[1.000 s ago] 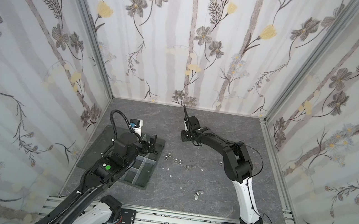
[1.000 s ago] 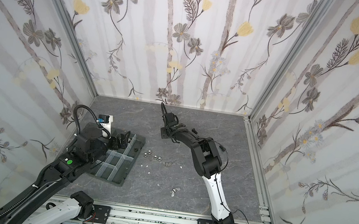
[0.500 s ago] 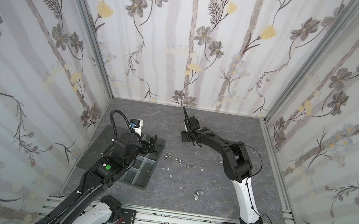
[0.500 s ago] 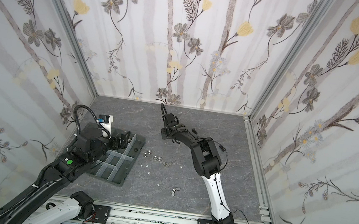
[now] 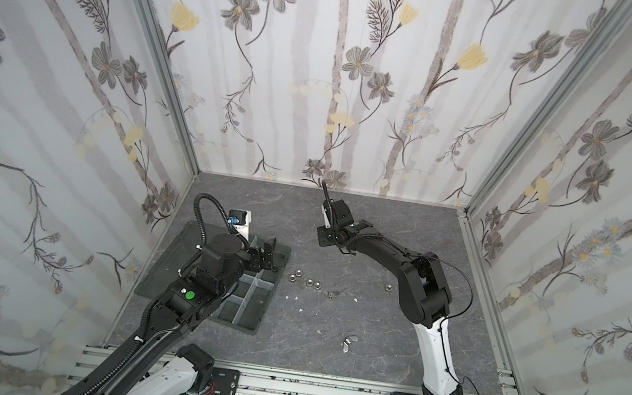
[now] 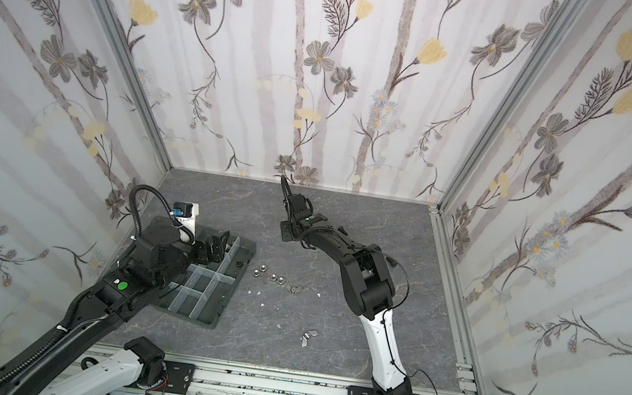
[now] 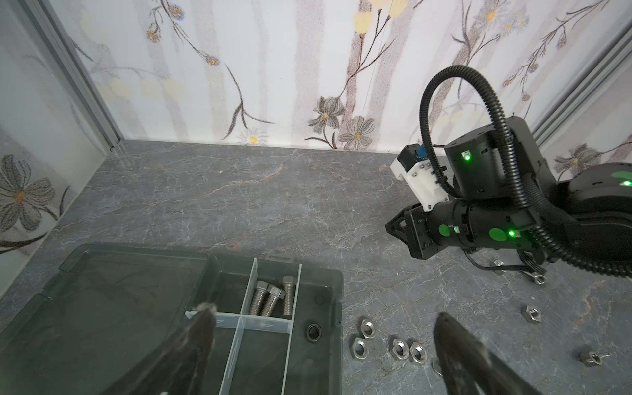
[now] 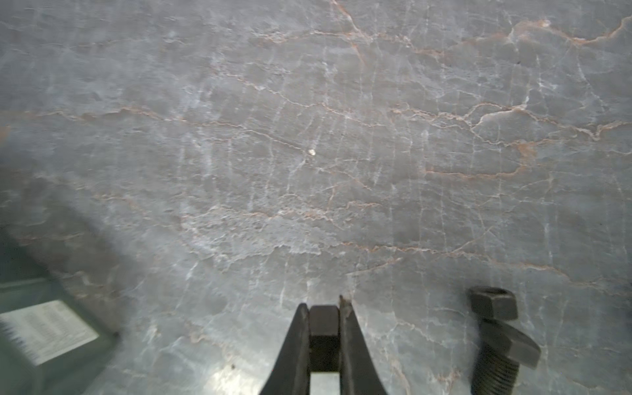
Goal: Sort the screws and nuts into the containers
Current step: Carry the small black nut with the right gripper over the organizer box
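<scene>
Between right gripper [image 8: 322,301] jaws, black fastener [image 8: 324,330]

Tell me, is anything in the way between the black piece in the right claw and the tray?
The table between the black piece in the shut right gripper and the tray looks bare. But the left gripper hangs open over the tray's edge, so it may block the drop.
</scene>
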Robot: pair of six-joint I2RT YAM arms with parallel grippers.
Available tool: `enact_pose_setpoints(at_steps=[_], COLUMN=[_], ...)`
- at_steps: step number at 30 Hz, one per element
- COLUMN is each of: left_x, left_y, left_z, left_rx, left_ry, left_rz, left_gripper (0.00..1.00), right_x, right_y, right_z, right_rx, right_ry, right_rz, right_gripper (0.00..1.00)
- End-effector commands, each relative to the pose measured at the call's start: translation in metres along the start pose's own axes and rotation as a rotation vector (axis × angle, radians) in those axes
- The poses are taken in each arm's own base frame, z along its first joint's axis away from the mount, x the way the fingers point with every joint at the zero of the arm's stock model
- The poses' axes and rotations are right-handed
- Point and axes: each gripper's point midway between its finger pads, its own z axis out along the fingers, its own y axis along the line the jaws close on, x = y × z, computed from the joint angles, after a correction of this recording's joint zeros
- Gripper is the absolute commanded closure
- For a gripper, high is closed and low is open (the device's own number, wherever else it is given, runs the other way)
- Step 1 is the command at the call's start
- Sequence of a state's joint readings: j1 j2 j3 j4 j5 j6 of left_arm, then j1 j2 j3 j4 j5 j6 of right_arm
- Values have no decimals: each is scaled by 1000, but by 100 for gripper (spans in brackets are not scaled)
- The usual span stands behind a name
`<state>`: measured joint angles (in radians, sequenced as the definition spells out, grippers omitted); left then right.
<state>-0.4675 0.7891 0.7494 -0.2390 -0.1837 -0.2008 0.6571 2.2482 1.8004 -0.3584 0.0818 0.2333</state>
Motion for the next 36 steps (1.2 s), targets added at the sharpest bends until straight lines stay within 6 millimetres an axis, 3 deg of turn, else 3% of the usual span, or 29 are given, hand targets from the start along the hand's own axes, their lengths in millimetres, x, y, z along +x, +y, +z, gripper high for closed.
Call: enact_pose_setpoints(at_steps=[1,8,14,15,19,27,36], left_x=[-6,-8,-9,-9,-8,-8,-6], left_y=[2,3,4,4,4,5,4], left_z=[-1,-3,-3,-4,-3,-3,-2], left_rx=[-12,-17,-22,-21,-22,-23,-24], left_ry=[-31,-39,-43,-43,-40,-40,-33], left_rz=[1,-1,-2,-1,-1,1,4], left_gripper=[0,0,0,0,0,0,0], right_x=[-12,-10,6,14,26,37,32], right_y=[23,81,120,141,164,180,182], right_z=[-18,-41,-42,-45,-43,-29,-27], right_rx=[-79,-224,-294,-324,-361,-390,-399], right_ry=[-46,-64,-42,-35,-23,11,-2], right_rz=[-23,-67,-79,-103,-116,-117,-107], right_gripper=[92,93,93,92,92,91,64])
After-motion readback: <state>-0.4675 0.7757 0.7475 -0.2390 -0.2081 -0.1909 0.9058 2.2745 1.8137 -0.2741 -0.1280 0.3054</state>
